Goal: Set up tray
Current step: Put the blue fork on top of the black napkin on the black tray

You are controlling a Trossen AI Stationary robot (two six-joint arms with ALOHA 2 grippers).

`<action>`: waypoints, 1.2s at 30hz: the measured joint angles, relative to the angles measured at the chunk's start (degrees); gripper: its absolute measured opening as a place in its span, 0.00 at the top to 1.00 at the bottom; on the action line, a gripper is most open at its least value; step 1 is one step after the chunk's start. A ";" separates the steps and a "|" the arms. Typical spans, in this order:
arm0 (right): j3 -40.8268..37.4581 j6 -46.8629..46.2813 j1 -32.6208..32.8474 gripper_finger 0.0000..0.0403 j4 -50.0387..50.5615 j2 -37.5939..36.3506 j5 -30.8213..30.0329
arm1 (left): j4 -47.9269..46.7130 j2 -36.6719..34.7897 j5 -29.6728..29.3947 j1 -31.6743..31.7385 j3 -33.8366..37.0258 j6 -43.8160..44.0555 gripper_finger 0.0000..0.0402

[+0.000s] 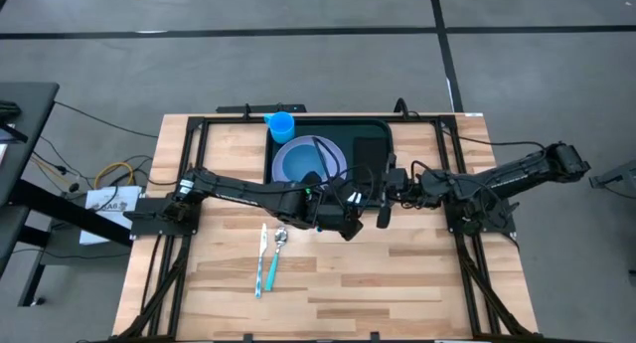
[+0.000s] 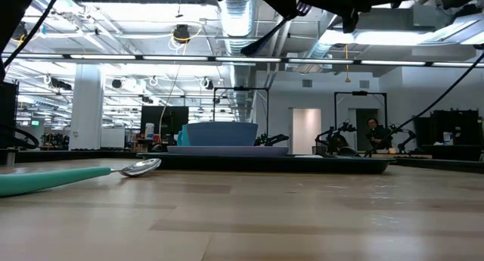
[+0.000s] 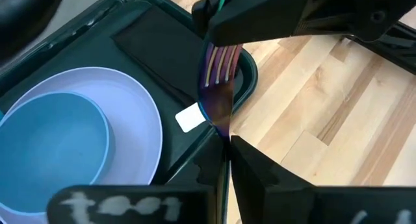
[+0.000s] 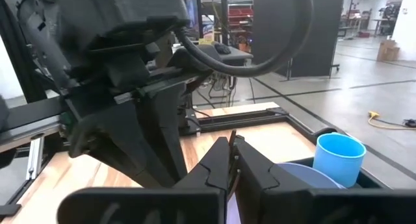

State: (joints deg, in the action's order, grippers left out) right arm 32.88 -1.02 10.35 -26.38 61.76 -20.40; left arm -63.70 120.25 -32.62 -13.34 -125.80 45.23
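Tray: the large dark green-black rectangular plastic tray (image 1: 376,134) with rounded corners and raised rim is lying at the far middle of the pale wooden slatted table (image 1: 417,273).
On the tray: a round lavender plate (image 1: 333,154) is carrying a smooth blue bowl (image 1: 298,164); a flat black napkin (image 1: 371,151) is lying beside the plate; a light blue cup (image 1: 281,125) is standing at the tray's far corner.
My left pincer (image 3: 224,136): I am pinching a shiny iridescent metal fork (image 3: 220,78) over the tray's near rim.
My right pincer (image 4: 231,156): I am holding its fingers closed on the fork, taking it over from my left pincer, near the tray's near corner.
Beside the tray: a teal-handled spoon (image 1: 274,256) is lying on the table, nearer than the tray.
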 joint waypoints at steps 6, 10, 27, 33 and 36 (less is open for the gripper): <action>-0.01 0.69 0.02 1.00 0.83 0.04 -0.12 | 0.72 0.00 -0.87 -0.25 0.00 -2.00 0.94; -0.09 0.94 -0.09 1.00 1.08 0.09 -0.57 | 2.41 -0.04 -0.06 -0.80 -0.02 -2.52 0.87; 8.95 -1.50 -6.53 1.00 31.69 -3.09 6.14 | 3.98 -0.78 6.38 -4.77 -0.04 -2.08 0.68; 15.44 1.14 -17.64 1.00 48.13 -5.19 17.93 | 0.35 -3.21 2.74 -6.03 -0.04 -5.33 0.68; 17.66 3.51 -26.38 1.00 51.56 -5.72 28.73 | -1.35 -4.00 5.85 -6.03 -0.06 -13.55 0.68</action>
State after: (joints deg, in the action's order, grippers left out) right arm 50.54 2.49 -16.03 25.18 56.04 8.32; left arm -65.06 116.25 -26.77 -19.38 -125.86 31.69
